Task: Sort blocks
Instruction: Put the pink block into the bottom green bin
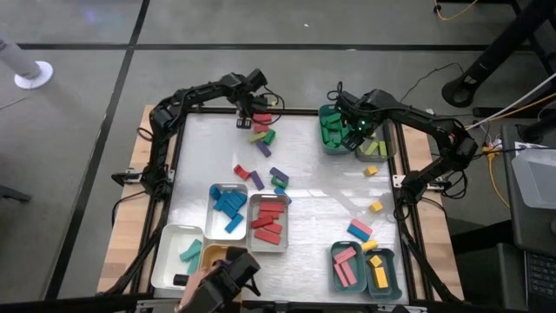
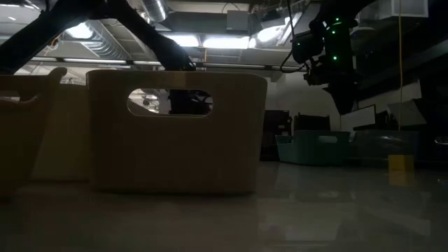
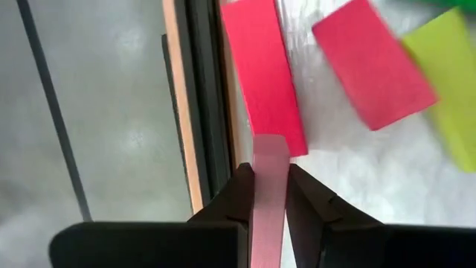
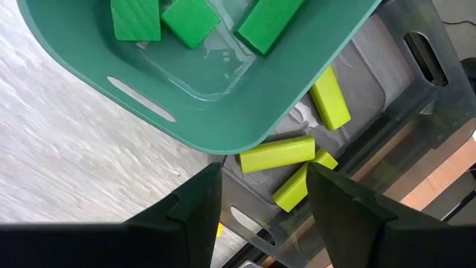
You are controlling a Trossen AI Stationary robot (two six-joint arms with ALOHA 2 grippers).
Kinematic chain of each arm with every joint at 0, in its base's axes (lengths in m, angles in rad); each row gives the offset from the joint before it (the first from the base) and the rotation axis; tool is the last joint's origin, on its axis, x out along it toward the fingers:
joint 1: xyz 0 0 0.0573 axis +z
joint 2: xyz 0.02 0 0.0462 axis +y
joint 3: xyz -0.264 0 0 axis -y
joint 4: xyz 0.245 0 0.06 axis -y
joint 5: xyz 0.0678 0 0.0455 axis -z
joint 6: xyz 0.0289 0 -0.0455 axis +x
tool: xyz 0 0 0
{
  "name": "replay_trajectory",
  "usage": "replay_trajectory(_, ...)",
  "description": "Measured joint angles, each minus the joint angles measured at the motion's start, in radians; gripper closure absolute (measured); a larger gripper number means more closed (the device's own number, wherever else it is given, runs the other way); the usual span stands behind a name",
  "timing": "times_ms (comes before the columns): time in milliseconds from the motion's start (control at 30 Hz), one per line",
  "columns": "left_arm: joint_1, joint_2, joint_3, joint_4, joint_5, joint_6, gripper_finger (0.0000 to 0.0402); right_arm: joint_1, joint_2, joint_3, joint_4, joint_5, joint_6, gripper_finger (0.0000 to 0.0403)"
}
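A: Blocks, position? 
B: A pink block [image 3: 269,195] is clamped between the jaws of the left gripper [image 1: 246,114], at the far edge of the surface [image 1: 326,187], left of centre. Close beside it lie two red blocks [image 3: 264,71] and a lime block [image 3: 454,82], loose on the surface. More loose blocks sit toward the middle, and a yellow block [image 1: 375,206] lies nearer the right edge.

A: Sorted ones? 
B: Green blocks [image 4: 190,18] are in the teal tray [image 4: 223,104] at the far right corner; lime blocks [image 4: 279,154] in the grey tray [image 4: 372,97] touching it. Blue blocks [image 1: 229,203] and red ones fill trays near the centre front.

A: Right arm? 
B: The right gripper [image 4: 260,193] hangs over the seam between the teal and grey trays, jaws parted, nothing between them.
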Motion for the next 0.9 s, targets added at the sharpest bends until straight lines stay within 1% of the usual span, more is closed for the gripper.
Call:
replay_trajectory(167, -0.029, -0.021, 0.075, -0.121, 0.015, -0.074, 0.0367, 0.0, 0.0, 0.0, 0.0, 0.0, -0.005, 0.0208)
replay_trajectory(233, -0.049, -0.027, 0.11, -0.174, 0.04, -0.119, 0.0366, 0.0, 0.0, 0.0, 0.0, 0.0, -0.029, 0.0208)
replay_trajectory(333, -0.09, -0.033, 0.159, -0.231, 0.137, -0.212, 0.0366, 0.0, 0.0, 0.0, 0.001, 0.0, -0.074, 0.0208)
replay_trajectory(433, -0.147, -0.034, 0.186, -0.241, 0.294, -0.314, 0.0367, 0.0, 0.0, 0.0, 0.005, 0.001, -0.088, 0.0208)
replay_trajectory(533, -0.227, -0.034, 0.189, -0.2, 0.458, -0.385, 0.0366, 0.0, 0.0, 0.0, 0.021, 0.001, -0.103, 0.0208)
replay_trajectory(600, -0.291, -0.034, 0.189, -0.164, 0.539, -0.417, 0.0364, 0.0, 0.0, 0.0, 0.027, 0.001, -0.109, 0.0208)
replay_trajectory(633, -0.328, -0.034, 0.188, -0.137, 0.563, -0.427, 0.0362, 0.0, 0.0, 0.0, 0.027, 0.001, -0.11, 0.0208)
replay_trajectory(700, -0.404, -0.034, 0.187, -0.079, 0.594, -0.436, 0.0362, 0.0, 0.0, 0.0, 0.028, 0.001, -0.113, 0.0208)
replay_trajectory(800, -0.517, -0.032, 0.186, 0.024, 0.599, -0.431, 0.0365, 0.0, 0.0, 0.0, 0.022, 0.001, -0.178, 0.0208)
replay_trajectory(900, -0.629, -0.023, 0.186, 0.186, 0.601, -0.447, 0.0363, 0.0, 0.0, 0.0, 0.001, 0.001, -0.257, 0.0208)
